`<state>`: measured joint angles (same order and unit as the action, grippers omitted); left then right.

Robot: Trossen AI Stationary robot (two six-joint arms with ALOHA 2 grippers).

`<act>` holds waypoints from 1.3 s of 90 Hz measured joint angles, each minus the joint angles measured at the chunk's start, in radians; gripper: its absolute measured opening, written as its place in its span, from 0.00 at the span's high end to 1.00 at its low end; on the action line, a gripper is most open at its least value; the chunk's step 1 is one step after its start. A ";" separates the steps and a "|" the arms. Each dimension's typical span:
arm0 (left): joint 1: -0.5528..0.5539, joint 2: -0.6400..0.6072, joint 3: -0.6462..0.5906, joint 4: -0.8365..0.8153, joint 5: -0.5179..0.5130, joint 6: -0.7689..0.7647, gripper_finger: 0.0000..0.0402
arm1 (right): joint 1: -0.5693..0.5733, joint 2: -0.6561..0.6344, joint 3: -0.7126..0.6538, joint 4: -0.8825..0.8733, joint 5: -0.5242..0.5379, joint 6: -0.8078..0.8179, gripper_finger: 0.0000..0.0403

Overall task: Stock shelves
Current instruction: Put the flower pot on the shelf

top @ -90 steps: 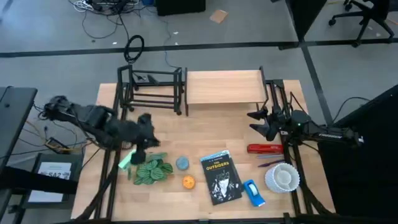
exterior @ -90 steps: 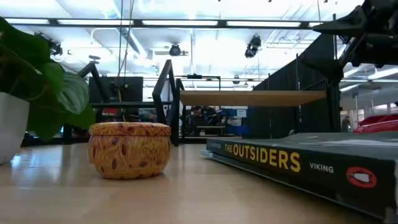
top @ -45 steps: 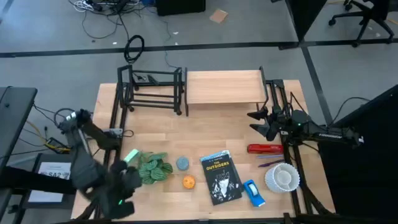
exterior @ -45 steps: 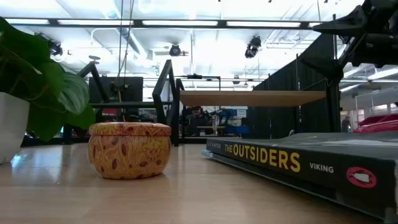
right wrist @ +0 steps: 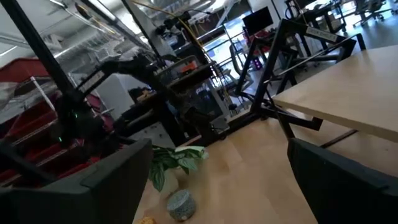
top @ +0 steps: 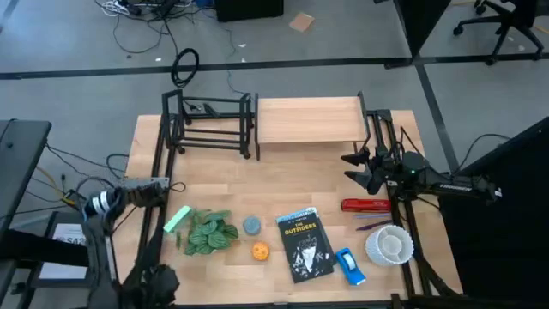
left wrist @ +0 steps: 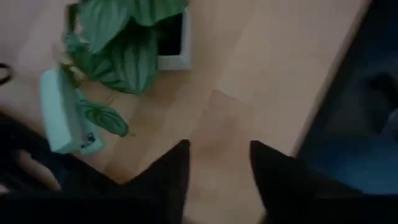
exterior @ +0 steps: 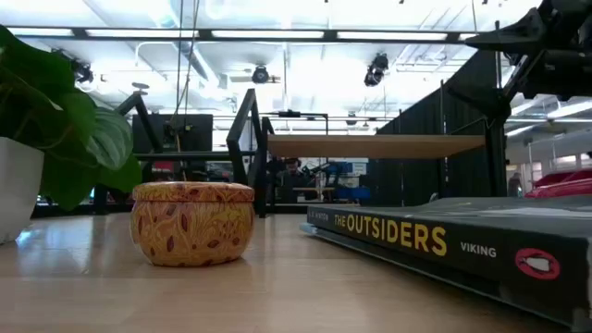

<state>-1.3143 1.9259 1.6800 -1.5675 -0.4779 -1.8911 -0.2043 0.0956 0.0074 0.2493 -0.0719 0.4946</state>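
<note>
The shelves stand at the table's far side: a light plank-topped stand (top: 309,120) (exterior: 375,145) and, to its left, a black rod rack (top: 210,124). My left gripper (top: 157,281) (left wrist: 217,168) is open over the table's near left corner, near side of the potted plant (top: 210,233) (left wrist: 127,37) and a light green stapler (top: 177,219) (left wrist: 59,112); it holds nothing. My right gripper (top: 346,168) (right wrist: 227,186) hangs open just on the near side of the stand's near right leg, pointing toward the table's left, with nothing between its fingers.
Along the near half lie a grey-blue tin (top: 251,225), an orange tin (top: 260,251) (exterior: 192,222), a book (top: 304,245) (exterior: 444,245), a blue tape dispenser, a red stapler (top: 367,205), pens (top: 373,225) and a white bowl (top: 389,245). Bare wood lies between these and the shelves.
My left arm has swung away from above the green stapler and plant, down toward the table's near left corner. The stapler and plant stay where they were. My right arm has kept still.
</note>
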 joint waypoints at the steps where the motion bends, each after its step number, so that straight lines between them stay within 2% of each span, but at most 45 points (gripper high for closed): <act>1: -0.001 0.002 -0.008 0.004 -0.007 -0.010 0.50 | 0.000 0.000 0.000 0.000 0.000 0.000 0.14; 17: -0.005 0.009 -0.223 0.097 -0.051 -0.175 0.29 | 0.000 0.000 0.000 0.000 0.000 0.000 0.14; 31: -0.003 -0.006 -0.400 0.237 -0.093 -0.183 0.20 | 0.000 0.000 0.000 0.000 0.000 0.000 0.14; 39: -0.003 -0.006 -0.483 0.326 -0.119 -0.182 0.19 | 0.000 0.000 0.000 0.000 0.000 0.000 0.14; 73: 0.053 -0.006 -0.774 0.669 -0.378 -0.160 0.19 | 0.000 0.000 0.000 0.000 0.000 0.000 0.14; 96: 0.064 -0.006 -0.821 0.732 -0.525 -0.144 0.19 | 0.000 0.000 0.000 0.000 0.000 0.000 0.14; 117: 0.064 -0.006 -0.842 0.725 -0.578 -0.069 0.19 | 0.000 0.000 0.000 0.000 0.000 0.000 0.14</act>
<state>-1.2507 1.9194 0.8376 -0.8426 -1.0558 -1.9601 -0.2043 0.0956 0.0074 0.2489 -0.0719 0.4946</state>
